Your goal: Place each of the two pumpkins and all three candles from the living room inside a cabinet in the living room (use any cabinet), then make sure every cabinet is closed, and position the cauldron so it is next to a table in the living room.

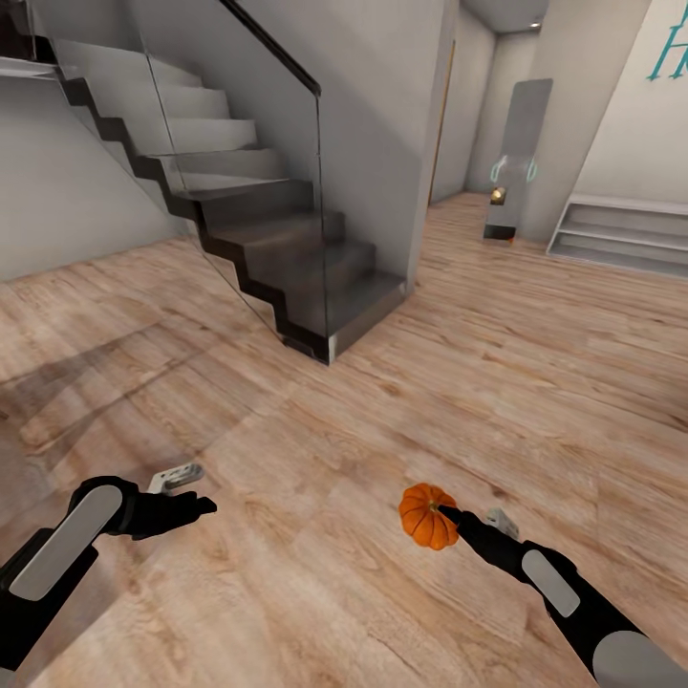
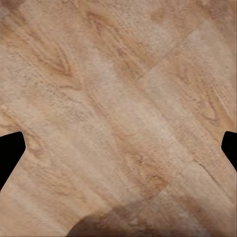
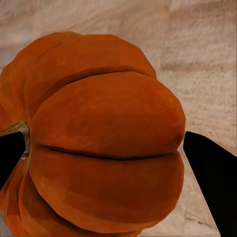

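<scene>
The right gripper (image 1: 449, 521) is clamped on a pumpkin (image 1: 427, 516), carried above the wooden floor (image 1: 535, 363) well short of the staircase (image 1: 287, 258), so the grip should hold firm until the cabinet appears, while the left gripper (image 1: 196, 504) hangs spread and empty.

Only lettering: large teal script on the white wall (image 1: 631, 105), upper right of the head view, cut off by the frame edge, unreadable beyond a partial "H".
</scene>
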